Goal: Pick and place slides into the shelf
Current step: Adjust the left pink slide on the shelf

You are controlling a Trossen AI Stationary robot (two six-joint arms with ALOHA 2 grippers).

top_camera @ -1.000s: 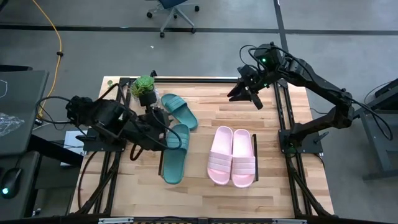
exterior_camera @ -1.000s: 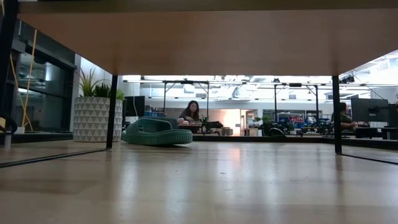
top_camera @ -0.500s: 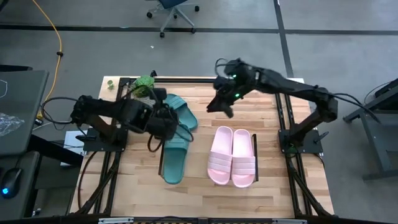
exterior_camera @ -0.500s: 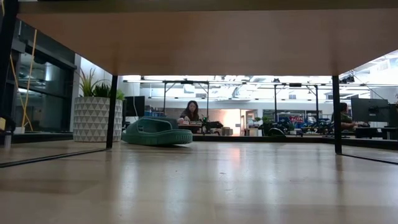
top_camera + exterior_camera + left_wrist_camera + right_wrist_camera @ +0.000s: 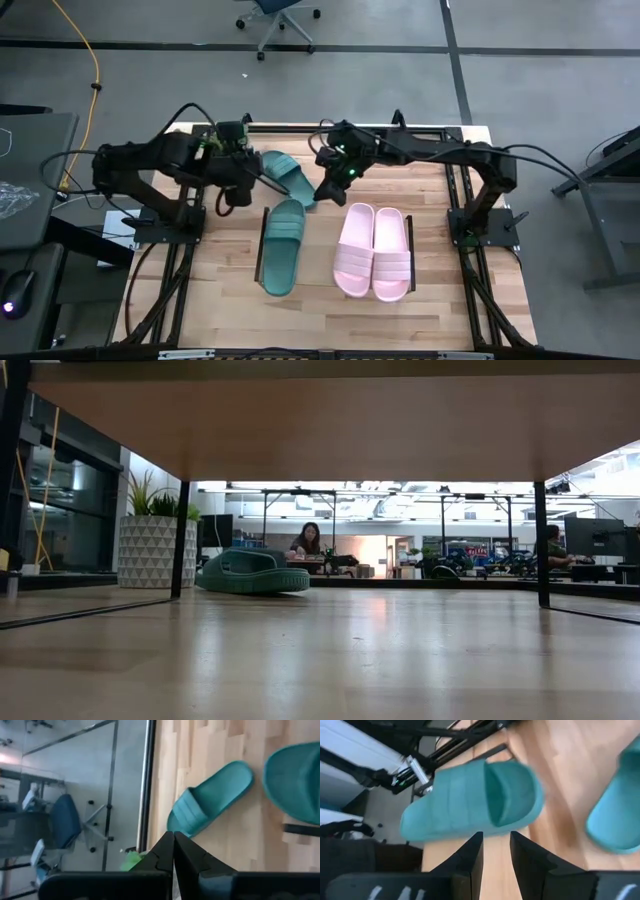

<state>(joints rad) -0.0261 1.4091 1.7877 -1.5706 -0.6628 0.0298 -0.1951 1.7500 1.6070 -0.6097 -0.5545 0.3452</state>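
One teal slide [image 5: 287, 175] lies at an angle on the table near its far edge, also in the low view [image 5: 252, 572]. The other teal slide [image 5: 283, 246] and two pink slides [image 5: 374, 252] lie side by side on the shelf's wood top, between its thin black end bars [image 5: 410, 240]. My right gripper [image 5: 325, 190] hovers open just off the far teal slide's [image 5: 470, 802] near end, touching nothing. My left gripper [image 5: 243, 180] is shut and empty at that slide's [image 5: 210, 800] left.
A small green plant [image 5: 131, 862] stands at the table's far left corner, under my left arm. Black frame rails [image 5: 455, 200] run along the table's sides. In the low view, the shelf's legs [image 5: 181, 540] frame the space beneath it. People sit in the room beyond.
My left gripper has drawn back from the near teal slide toward the table's far left; that slide stays where it lay. My right gripper has swung from the far right corner toward the left and down, rolling its wrist, to the far teal slide.
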